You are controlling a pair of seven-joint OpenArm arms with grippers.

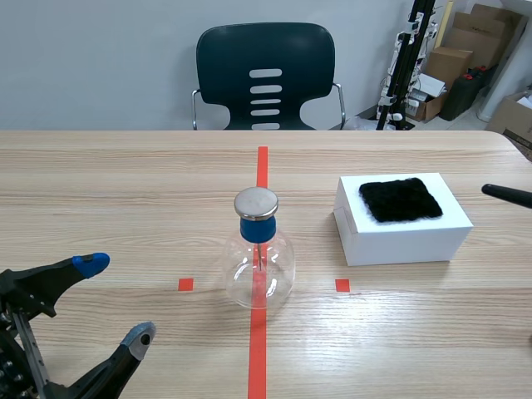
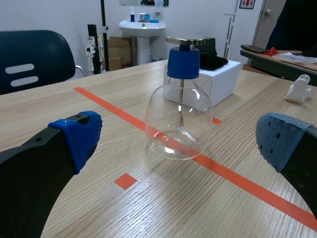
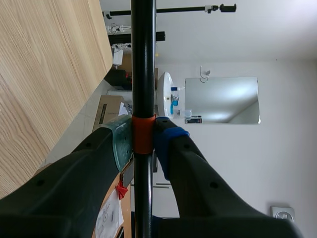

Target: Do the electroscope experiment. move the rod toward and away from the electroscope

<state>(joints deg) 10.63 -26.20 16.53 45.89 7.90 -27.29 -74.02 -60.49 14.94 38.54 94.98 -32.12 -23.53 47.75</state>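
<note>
The electroscope (image 1: 259, 253) is a clear glass flask with a blue stopper and a round metal cap, standing on the red centre line. In the left wrist view the electroscope (image 2: 179, 106) stands ahead of my left gripper (image 2: 183, 148), whose fingers are wide apart and hold nothing. My left gripper (image 1: 116, 303) sits low at the near left of the table. A black rod (image 3: 142, 74) with an orange band is pinched between the pads of my right gripper (image 3: 143, 139). Only the rod's tip (image 1: 505, 194) shows in the scene view, at the right edge beyond the box.
A white box (image 1: 403, 220) with a black fur cloth (image 1: 400, 199) on top stands right of the flask. A dark chair (image 1: 265, 76) is behind the far table edge. Cardboard boxes (image 1: 465, 58) and a stand lie beyond the table's far right.
</note>
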